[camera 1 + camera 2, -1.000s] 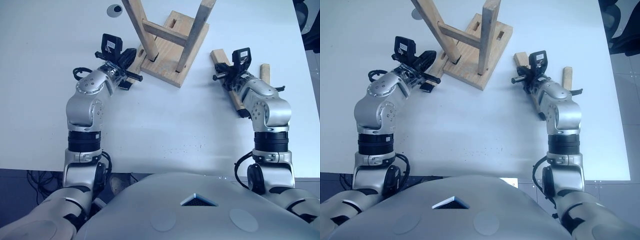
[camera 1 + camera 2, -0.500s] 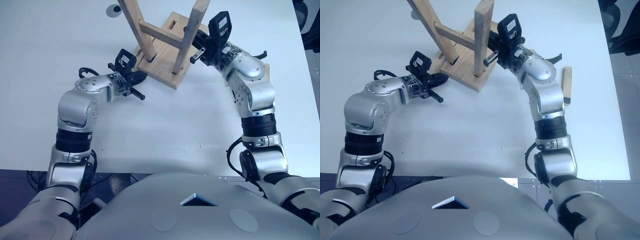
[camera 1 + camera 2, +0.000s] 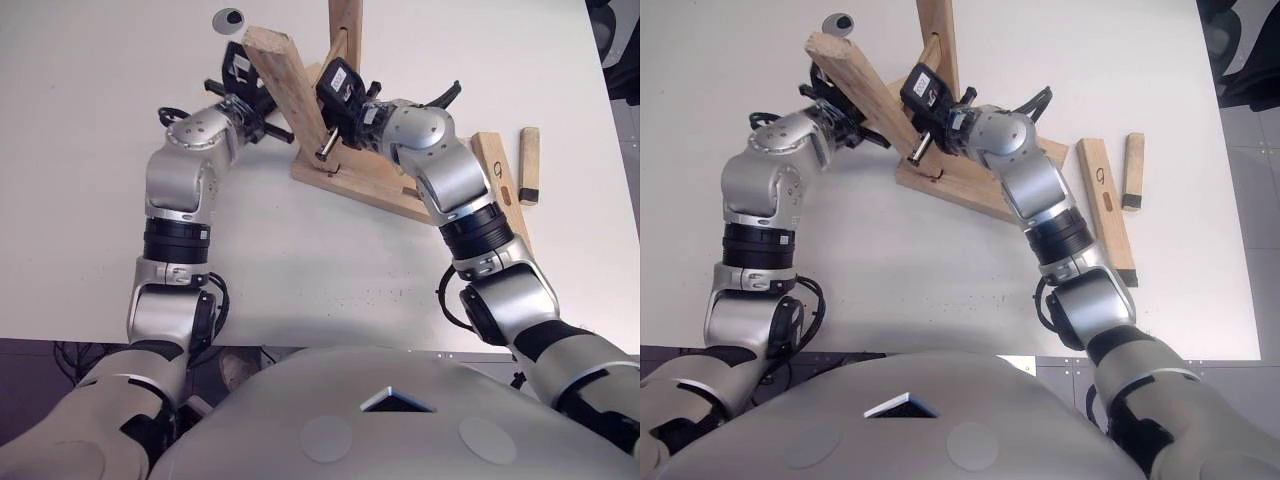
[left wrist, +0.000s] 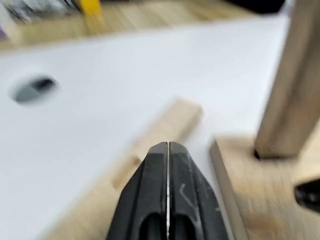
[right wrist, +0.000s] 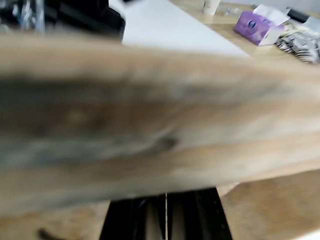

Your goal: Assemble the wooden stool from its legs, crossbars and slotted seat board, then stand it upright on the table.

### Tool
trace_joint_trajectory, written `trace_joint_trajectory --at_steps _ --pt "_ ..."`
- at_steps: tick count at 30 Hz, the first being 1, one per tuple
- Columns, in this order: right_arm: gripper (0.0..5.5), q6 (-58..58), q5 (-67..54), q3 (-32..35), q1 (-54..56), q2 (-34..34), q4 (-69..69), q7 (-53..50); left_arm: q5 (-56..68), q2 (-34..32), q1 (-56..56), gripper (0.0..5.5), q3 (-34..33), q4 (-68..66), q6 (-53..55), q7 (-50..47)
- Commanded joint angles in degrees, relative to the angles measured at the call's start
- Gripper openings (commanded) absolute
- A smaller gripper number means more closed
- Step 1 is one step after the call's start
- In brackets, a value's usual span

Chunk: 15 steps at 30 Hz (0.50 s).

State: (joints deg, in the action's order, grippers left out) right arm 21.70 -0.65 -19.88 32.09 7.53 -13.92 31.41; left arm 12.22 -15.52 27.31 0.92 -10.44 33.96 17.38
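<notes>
lying toward the far middle of the tabletop (image 3: 300, 270), the board (image 3: 365, 185) has two legs standing up out of it. the near leg (image 3: 288, 85) leans over toward the left arm, its cut end high. the far leg (image 3: 346, 20) rises more steeply behind it, and a crossbar (image 3: 931, 55) joins the two.

the left tool (image 4: 168, 146) sits on the left side of the near leg, close to the board's left edge. its fingers are pressed together with nothing between them. just past its tip a loose strip (image 4: 160, 130) lies flat on the tabletop beside the board.

the right tool (image 5: 166, 200) reaches over the board to the foot of the near leg from the right. the crossbar crosses in front of its fingertips and hides them. the finger parts that show lie together along a thin seam, gripping nothing. whether it touches the leg i cannot tell.

off to the right a long loose leg (image 3: 497, 185) lies flat, partly under the right arm. a short bar (image 3: 530, 165) lies just beside it, farther right and apart. a round hole (image 3: 228, 18) sits in the tabletop at the far left.
</notes>
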Motion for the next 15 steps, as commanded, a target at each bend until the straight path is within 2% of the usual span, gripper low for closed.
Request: trace_joint_trajectory --at_steps 1,3,5,8,11,15 --pt "0.01 -2.01 0.58 5.49 2.04 5.95 1.00 0.12 -5.62 -2.33 5.56 0.00 -0.05 -15.48 -12.67 -0.73" --pt "0.01 -2.31 0.49 6.97 2.02 8.96 -0.18 2.01 -8.97 -2.49 8.63 0.00 1.19 -27.82 -18.98 -1.44" --pt "0.01 -4.49 1.53 7.89 3.68 10.68 -7.09 1.70 -10.82 -2.55 9.96 0.00 0.85 -38.06 -22.63 -3.23" --pt "0.01 -8.33 3.95 8.12 6.44 11.32 -18.62 -0.87 -12.28 -3.39 8.80 0.00 0.63 -47.17 -25.18 -3.94" --pt "0.01 -12.13 7.88 5.98 7.18 11.69 -27.91 -2.19 -11.52 -3.64 5.03 0.00 -0.01 -46.46 -24.32 -1.91" --pt "0.01 -13.77 13.55 -1.14 2.23 14.51 -25.23 5.23 -10.04 -3.49 -4.27 0.00 -0.28 -27.41 -13.35 -1.26"
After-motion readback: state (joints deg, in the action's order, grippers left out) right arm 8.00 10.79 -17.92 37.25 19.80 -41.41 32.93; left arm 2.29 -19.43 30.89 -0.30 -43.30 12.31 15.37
